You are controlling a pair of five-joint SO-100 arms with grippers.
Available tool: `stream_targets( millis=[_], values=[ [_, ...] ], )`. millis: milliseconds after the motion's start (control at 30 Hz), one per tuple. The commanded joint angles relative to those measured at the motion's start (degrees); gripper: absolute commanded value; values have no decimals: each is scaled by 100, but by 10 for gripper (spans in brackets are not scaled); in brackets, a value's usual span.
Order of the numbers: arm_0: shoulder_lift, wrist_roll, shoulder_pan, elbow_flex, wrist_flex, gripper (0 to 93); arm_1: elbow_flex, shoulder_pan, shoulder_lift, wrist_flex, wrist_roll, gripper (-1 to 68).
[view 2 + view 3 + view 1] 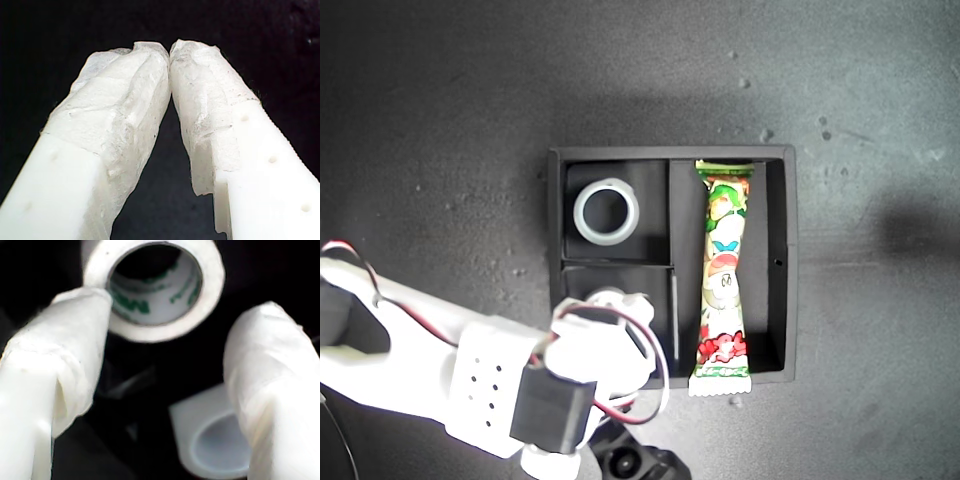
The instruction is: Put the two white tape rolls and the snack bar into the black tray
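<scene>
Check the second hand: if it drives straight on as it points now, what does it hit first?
Most likely the white tape roll with green print inside. It sits straight ahead of my second hand, whose fingers are spread, one finger already at its rim. Depth is unclear in this view.

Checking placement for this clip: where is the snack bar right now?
In the exterior view the snack bar lies lengthwise in the long compartment on the right of the black tray, its lower crimped end overhanging the tray's near wall.

Snack bar (723, 277) in black tray (788, 262), tape roll (606, 212) too.
</scene>
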Motion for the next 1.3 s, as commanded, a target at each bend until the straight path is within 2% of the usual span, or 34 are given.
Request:
stream_targets(
  millis=[0,167,333,600,767,933,1267],
  values=[
    [800,53,79,62,105,177,44,0,105,44,9,-6],
    [2013,97,53,1028,114,143,791,0,949,26,0,-6],
    [3797,18,-255,2619,114,18,1459,-185,976,-272,35,-6],
    [6724,-352,-1037,5810,-44,0,2813,-316,1591,-800,53,-5],
    [8736,-475,-1617,8464,-738,0,3533,-299,1591,-1204,97,-5],
    [9914,-659,-1661,10362,-1670,0,4061,-352,1591,-1582,167,-5],
    [11347,-940,-1688,13219,-3208,0,4061,-439,1591,-448,782,-3]
  ],
)
